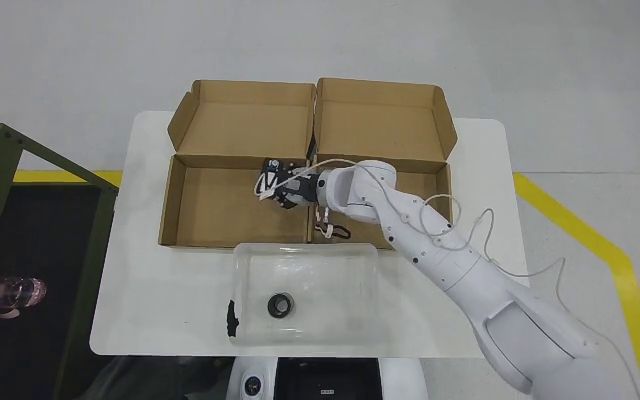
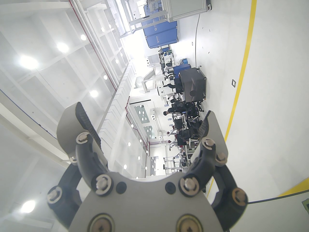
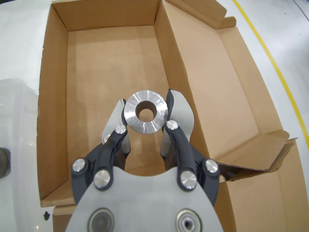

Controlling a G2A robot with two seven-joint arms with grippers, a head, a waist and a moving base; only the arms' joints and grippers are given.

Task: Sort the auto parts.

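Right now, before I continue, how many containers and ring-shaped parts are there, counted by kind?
Open brown cardboard boxes: 2, the left box and the right box
Clear plastic bin: 1
Shiny silver metal ring, held in the right claw over the left box: 1
Dark metal ring, lying in the bin: 1
Total: 5

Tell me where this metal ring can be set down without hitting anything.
The left cardboard box has a bare floor from wall to wall, below the held metal ring. The clear bin is free between its dark ring and its right wall. Crowded: the right cardboard box, crossed by the right arm.
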